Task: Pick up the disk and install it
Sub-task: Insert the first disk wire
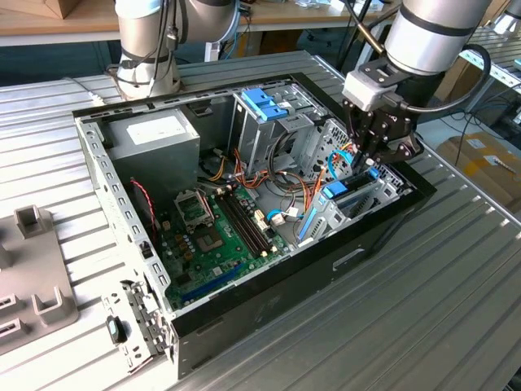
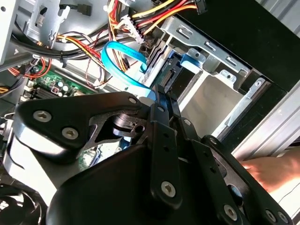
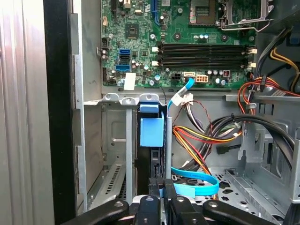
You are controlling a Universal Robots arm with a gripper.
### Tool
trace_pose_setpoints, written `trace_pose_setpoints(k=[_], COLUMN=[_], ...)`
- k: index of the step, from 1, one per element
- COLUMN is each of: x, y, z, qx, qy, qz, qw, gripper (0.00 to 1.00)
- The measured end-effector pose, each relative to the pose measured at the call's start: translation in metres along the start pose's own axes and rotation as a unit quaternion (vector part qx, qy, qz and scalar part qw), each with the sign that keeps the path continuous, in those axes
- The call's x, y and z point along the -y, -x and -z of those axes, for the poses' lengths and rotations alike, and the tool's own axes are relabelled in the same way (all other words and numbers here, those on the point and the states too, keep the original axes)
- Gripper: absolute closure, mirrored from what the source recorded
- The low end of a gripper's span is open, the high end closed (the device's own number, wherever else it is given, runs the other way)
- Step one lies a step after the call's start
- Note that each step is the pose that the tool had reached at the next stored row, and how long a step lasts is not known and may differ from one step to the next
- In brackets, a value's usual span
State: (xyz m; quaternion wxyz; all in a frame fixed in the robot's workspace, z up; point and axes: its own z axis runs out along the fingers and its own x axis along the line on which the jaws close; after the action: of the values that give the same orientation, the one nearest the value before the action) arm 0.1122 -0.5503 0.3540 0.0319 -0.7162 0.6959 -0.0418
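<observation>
Gripper (image 1: pixel 368 169) is clenched, tips on the disk (image 3: pixel 152 132), which stands in the bay at 3 o'clock in the exterior view. We reckon it jams crooked or pinches cables (image 3: pixel 194 182).

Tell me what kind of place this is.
Probably a robotics lab or workshop: a robot arm reaches into an opened computer case on a ribbed metal table, with a cardboard box nearby.

Disk (image 3: pixel 152 130) body mostly hidden inside drive bay (image 3: pixel 112 136); person's hand (image 2: pixel 276 171) blurred, cut by picture edge.
</observation>
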Motion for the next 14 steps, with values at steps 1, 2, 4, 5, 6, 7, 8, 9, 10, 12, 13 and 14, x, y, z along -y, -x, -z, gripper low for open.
trace_pose_setpoints(k=[1,2,4,5,6,7,8,9,10,12,13,14], x=[-0.0005,-0.001,-0.0021,-0.0025,-0.003,-0.0045,-0.0061,-0.0074,-0.0114,-0.0114,-0.0115,-0.0117], y=[-0.0001,-0.0003,-0.0012,-0.0016,-0.0019,-0.0025,-0.0031,-0.0036,-0.005,-0.005,-0.005,-0.005], z=[0.0,0.0001,0.0001,0.0003,0.0004,0.0005,0.0006,0.0007,0.001,0.001,0.001,0.001], qx=[0.0008,0.0015,0.0029,0.0032,0.0035,0.0041,0.0041,0.0041,0.0041,0.0042,0.0042,0.0042], qy=[-0.0012,-0.0025,-0.0068,-0.0091,-0.0111,-0.0145,-0.0164,-0.0174,-0.0197,-0.0197,-0.0197,-0.0197], qz=[0.001,0.001,0.003,0.003,0.004,0.004,0.005,0.005,0.006,0.006,0.006,0.006], qw=[1.0,1.0,0.99997,0.99995,0.99993,0.99988,0.99985,0.99983,0.99978,0.99978,0.99978,0.99978], gripper=[0.84,0.84,0.84,0.84,0.84,0.84,0.84,0.84,0.84,0.84,0.84,0.84])
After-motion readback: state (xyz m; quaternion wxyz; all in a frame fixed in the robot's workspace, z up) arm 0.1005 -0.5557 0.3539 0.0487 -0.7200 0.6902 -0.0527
